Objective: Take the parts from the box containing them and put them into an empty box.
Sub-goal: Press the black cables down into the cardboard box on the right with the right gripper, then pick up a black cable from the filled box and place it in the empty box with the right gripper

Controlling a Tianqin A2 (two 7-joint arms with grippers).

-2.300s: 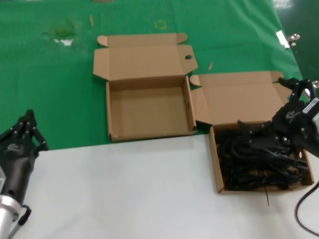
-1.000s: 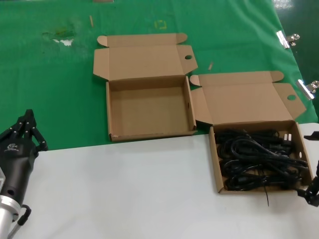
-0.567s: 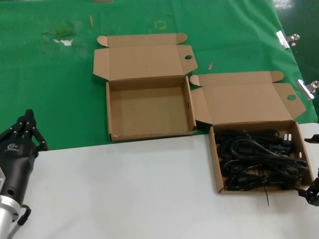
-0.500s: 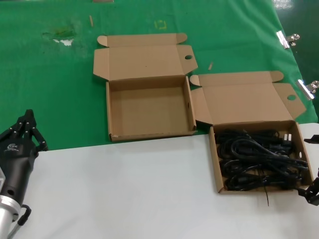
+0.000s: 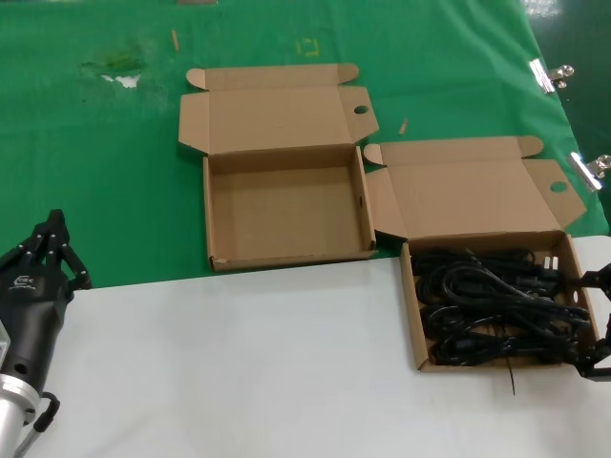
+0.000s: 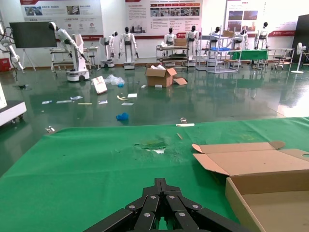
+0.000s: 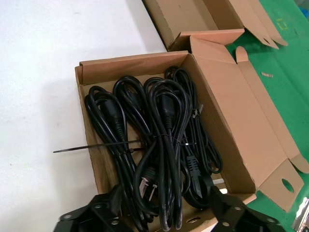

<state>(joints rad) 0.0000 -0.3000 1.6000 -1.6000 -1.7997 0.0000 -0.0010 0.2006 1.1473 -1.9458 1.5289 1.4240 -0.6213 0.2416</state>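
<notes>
Black bundled power cables (image 5: 492,305) fill the right brown box (image 5: 412,324), whose lid lies open; they also show in the right wrist view (image 7: 159,140) inside that box (image 7: 227,140). The empty box (image 5: 286,215), with a round hole in its open lid, sits to its left and shows in the left wrist view (image 6: 270,212). My right gripper (image 5: 600,322) is open and empty at the cable box's right end; its jaws (image 7: 164,217) stand wide, just above the cables' plug ends. My left gripper (image 5: 54,229) is shut and parked at the near left (image 6: 161,186).
The boxes lie where the green cloth (image 5: 115,172) meets the white tabletop (image 5: 239,363). A black cable tie (image 5: 509,377) pokes out over the cable box's near wall. Metal clips (image 5: 549,74) lie on the cloth at the far right.
My right gripper, earlier over the cable box, has pulled back to the box's right end, empty, then edged slightly inward. The cables stay in the box. The left arm has not moved.
</notes>
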